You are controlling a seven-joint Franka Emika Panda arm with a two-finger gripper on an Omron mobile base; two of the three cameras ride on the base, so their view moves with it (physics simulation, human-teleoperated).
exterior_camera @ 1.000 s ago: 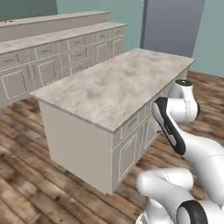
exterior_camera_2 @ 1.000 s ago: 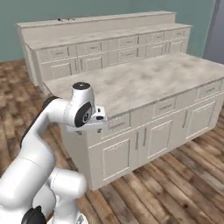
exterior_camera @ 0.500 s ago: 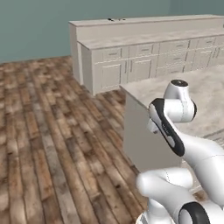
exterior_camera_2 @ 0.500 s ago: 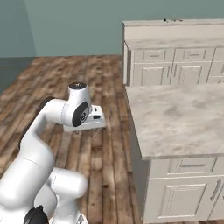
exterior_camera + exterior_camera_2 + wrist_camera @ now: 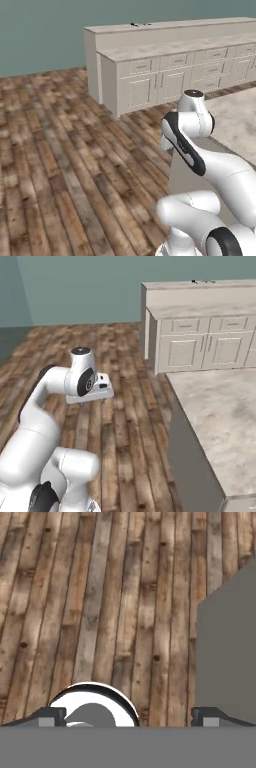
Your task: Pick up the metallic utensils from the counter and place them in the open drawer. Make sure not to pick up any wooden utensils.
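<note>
The arm folds up at the lower right of the left base view, and the pincer points straight down at the wooden plank floor. In the hand view its two dark fingertips sit far apart at the bottom corners, spread as wide as they go, with a round white-and-dark shape and floor between them.

The utensils are tiny from here. At the top of the left base view, a few small dark slivers lie on the raised back ledge of the far tabletop; the same specks show at the upper right of the right base view. They look stretched left to right along the ledge, following its long edge, but which way any tip points, and which piece is the knife or a spoon, I cannot tell at this size.

That far tabletop is a long beige marbled slab over cream panelled cabinets, running across the upper right of the left base view. A second marbled slab, the island tabletop, fills the lower right of the right base view, its plain grey side dropping to the floor; the same grey side shows as a block at the right of the hand view.

The floor boards are brown with grey streaks and dark knots. A flat teal wall closes the room behind the cabinets.
</note>
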